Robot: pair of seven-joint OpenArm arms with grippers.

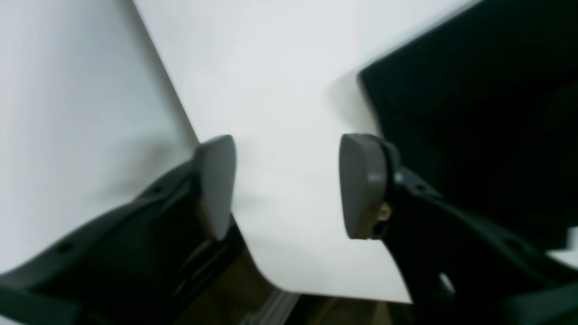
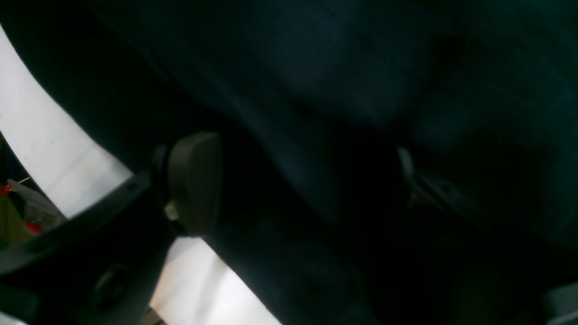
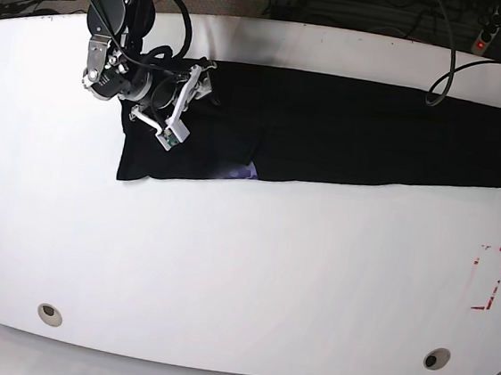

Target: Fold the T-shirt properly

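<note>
A: Where is the T-shirt point(image 3: 328, 128)?
B: It lies flat as a long black band across the far side of the white table point(image 3: 241, 276). A purple patch shows at its near edge.

A: State of the right gripper point(image 3: 186, 100)?
B: It sits over the band's end; jaws spread wide, with dark cloth between the pads point(image 2: 194, 180). A firm hold cannot be confirmed.

A: And the left gripper point(image 1: 289, 185)?
B: Jaws apart and empty, over bare table just beside the shirt's other end.
</note>
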